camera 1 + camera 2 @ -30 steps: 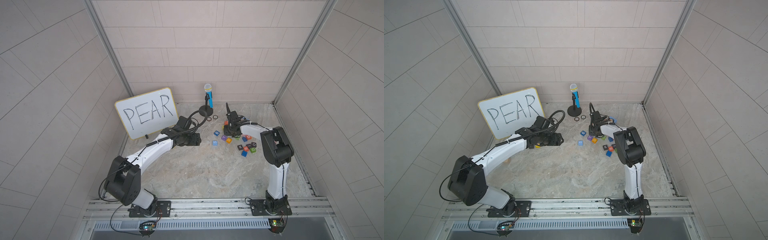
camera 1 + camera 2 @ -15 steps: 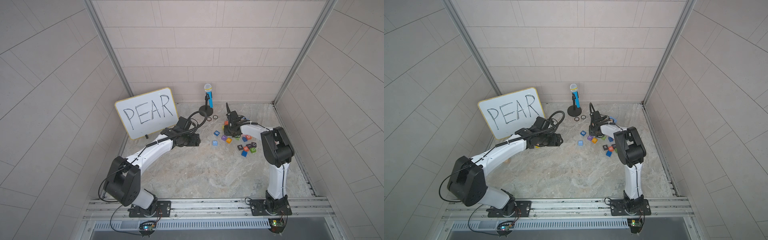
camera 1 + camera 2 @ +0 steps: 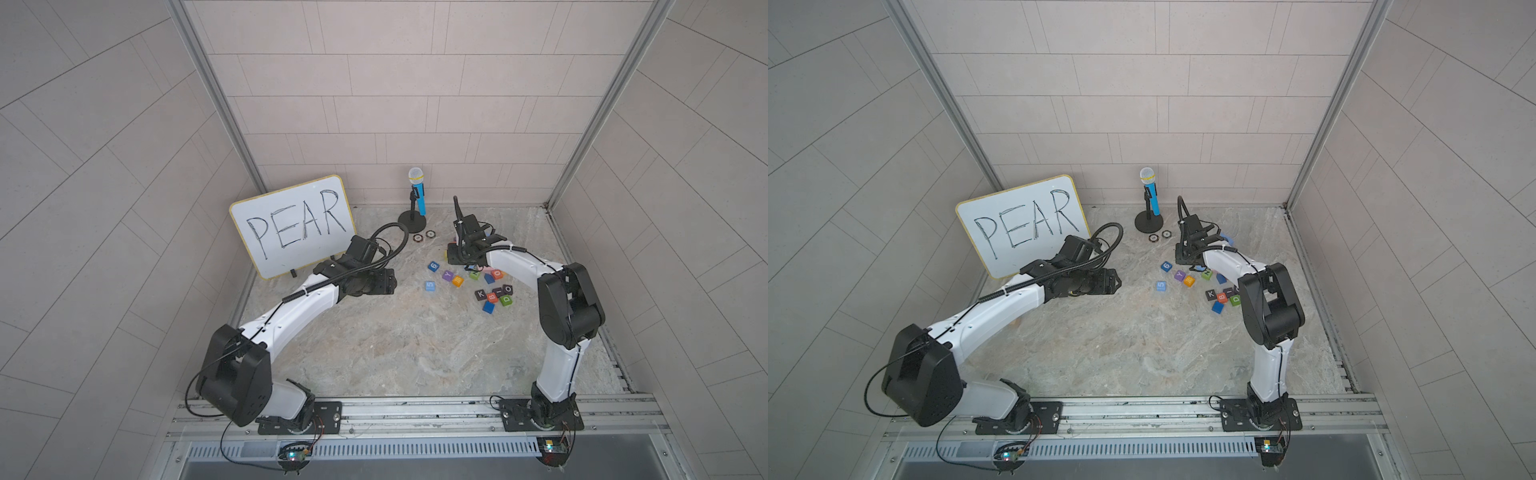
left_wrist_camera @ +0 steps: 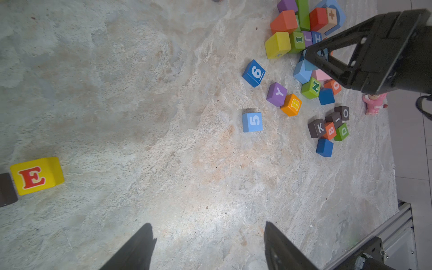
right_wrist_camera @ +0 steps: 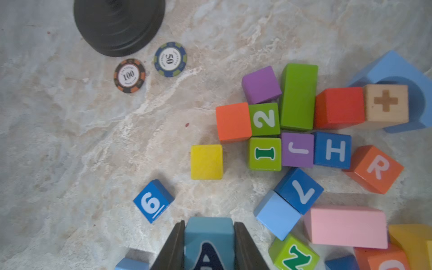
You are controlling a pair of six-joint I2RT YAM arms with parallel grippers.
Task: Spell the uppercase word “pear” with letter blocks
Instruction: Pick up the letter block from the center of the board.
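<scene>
at the left a whiteboard (image 3: 293,226) marked pear is propped against the wall. beside it the left gripper (image 4: 208,245) is held over bare table (image 3: 415,353), its jaws well apart and nothing between them. the yellow e block (image 4: 37,175) is seen near it, letter face up, with a dark block (image 4: 7,189) close against one side; that block's letter is cut off.

further right, loose blocks are scattered, and over the heap the right gripper (image 5: 209,225) is clamped on the light blue a block (image 5: 208,243). whether the block is clear of the table cannot be told. the orange r block (image 5: 374,169) is seen in the heap, letter face up.

the third letter is judged to be in hand. next, the a block is to be carried across to the free side of the e block and set down face up, reading the same way.

being a cube, the a block has no long axis; its printed face is turned to the wrist and the letter's apex is pointed toward the fingertips.
</scene>
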